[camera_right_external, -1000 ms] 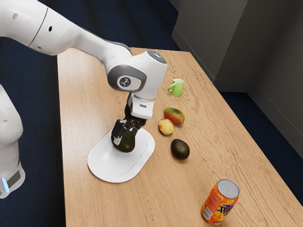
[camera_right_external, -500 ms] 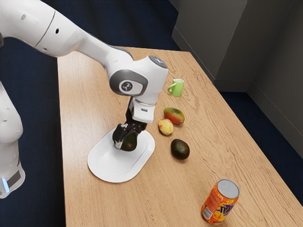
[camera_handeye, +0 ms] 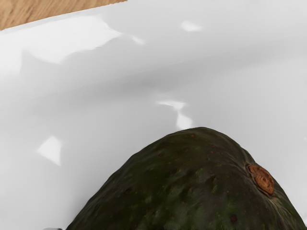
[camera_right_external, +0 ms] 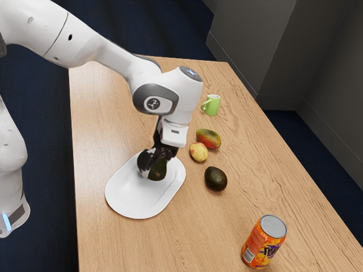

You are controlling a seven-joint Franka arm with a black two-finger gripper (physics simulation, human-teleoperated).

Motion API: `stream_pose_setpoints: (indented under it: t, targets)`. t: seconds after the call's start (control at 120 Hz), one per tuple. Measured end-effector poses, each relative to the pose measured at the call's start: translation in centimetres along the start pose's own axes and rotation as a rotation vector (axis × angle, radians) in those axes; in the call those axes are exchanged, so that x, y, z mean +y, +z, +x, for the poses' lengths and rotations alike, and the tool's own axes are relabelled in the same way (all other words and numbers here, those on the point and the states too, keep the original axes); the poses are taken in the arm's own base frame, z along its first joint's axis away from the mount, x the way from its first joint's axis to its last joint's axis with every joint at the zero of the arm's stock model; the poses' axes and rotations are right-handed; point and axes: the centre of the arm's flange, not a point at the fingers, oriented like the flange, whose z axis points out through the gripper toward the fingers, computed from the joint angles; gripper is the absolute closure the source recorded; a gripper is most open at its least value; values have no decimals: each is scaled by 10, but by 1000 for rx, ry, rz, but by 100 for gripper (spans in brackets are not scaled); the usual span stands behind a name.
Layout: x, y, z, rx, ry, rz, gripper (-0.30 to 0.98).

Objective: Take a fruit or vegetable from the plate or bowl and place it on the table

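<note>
The gripper (camera_right_external: 152, 166) is low over the white plate (camera_right_external: 126, 198), at an avocado (camera_right_external: 159, 170); whether it grips, I cannot tell. Toward the exterior view's right of the plate lie a yellow-red fruit (camera_right_external: 198, 152), mango (camera_right_external: 209, 139) and second avocado (camera_right_external: 215, 179); farther off, green mug (camera_right_external: 212, 105) and orange can (camera_right_external: 263, 243).
</note>
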Motion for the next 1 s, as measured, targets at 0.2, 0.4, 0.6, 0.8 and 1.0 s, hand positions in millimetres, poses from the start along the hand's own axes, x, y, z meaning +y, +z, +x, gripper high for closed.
stream_pose_setpoints:
  t: [0.2, 0.4, 0.6, 0.8, 1.0]
  targets:
    - [88, -88, 95, 64, 256, 114, 31]
    - [145, -90, 129, 40, 353, 111, 23]
    - [157, -84, 144, 37, 366, 98, 23]
    - [147, -70, 155, 26, 363, 64, 7]
    - [145, -73, 161, 27, 364, 75, 2]
